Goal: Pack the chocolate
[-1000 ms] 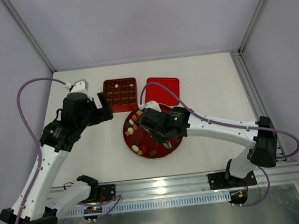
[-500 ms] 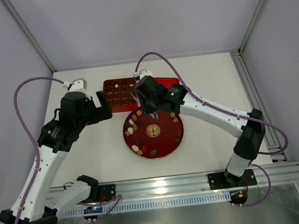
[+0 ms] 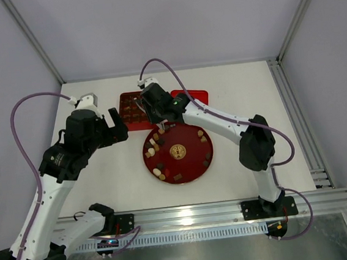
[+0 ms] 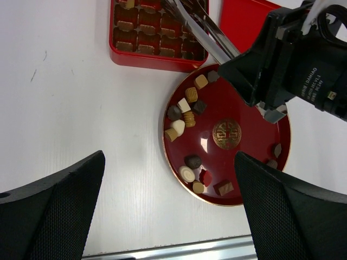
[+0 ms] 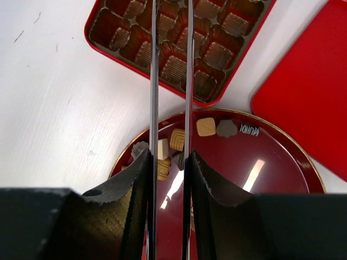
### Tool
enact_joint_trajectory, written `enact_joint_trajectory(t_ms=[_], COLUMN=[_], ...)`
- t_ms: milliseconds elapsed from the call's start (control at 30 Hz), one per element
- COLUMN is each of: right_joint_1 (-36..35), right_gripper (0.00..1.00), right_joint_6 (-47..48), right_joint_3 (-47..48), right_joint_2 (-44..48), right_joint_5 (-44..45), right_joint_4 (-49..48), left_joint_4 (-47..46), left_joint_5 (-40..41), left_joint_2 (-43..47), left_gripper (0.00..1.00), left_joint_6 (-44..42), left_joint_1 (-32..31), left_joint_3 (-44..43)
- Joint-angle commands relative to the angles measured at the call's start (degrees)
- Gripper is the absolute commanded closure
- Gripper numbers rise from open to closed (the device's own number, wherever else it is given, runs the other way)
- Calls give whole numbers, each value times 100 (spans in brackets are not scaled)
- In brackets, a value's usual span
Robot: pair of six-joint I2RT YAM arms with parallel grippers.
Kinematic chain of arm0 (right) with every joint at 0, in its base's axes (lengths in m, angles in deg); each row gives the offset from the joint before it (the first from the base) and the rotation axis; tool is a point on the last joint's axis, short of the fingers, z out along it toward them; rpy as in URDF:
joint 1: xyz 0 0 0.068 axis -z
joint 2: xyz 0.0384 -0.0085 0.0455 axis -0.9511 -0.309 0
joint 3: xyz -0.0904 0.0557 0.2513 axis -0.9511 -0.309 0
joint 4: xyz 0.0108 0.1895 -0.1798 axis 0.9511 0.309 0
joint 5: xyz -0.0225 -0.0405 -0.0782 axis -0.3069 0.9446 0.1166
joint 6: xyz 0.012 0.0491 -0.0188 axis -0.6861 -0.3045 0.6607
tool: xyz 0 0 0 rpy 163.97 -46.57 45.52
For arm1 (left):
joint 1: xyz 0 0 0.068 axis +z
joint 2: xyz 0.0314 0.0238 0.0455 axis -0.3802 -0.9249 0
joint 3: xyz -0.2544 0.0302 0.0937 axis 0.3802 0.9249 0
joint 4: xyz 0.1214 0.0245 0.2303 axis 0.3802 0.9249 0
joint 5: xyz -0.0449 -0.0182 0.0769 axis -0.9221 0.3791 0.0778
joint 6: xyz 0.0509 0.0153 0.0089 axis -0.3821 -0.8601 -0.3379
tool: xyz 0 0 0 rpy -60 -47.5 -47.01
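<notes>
The right gripper [image 5: 171,21] has been carried from plate [image 3: 192,162] to box [image 3: 130,117], fingers narrowly apart, any held piece unseen, so a placement seems due; chocolate [image 4: 190,95] lies scattered on the plate, and the left gripper [image 3: 116,124] is spread wide.

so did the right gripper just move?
Yes: right gripper went from above the round red plate up-left to over the square red grid box.

overhead and both wrist views share the plate [image 3: 195,158].
</notes>
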Motion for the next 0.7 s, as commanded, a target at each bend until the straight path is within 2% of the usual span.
enact_joint_trajectory(t_ms=[0, 300, 667], right_joint_1=[-15, -15, -6], right_gripper=[66, 66, 66], right_joint_6=[68, 33, 15], right_joint_3=[496, 1023, 1094], right_joint_2=[-154, -744, -1026], right_joint_5=[-110, -145, -128], right_joint_4=[-407, -346, -257], left_joint_4=[86, 86, 78], left_joint_5=[16, 25, 69], left_joint_2=[120, 111, 120], left_gripper=[0, 0, 1], left_joint_6=[-20, -29, -65], left_joint_1=[7, 7, 7], left_joint_3=[-193, -167, -141])
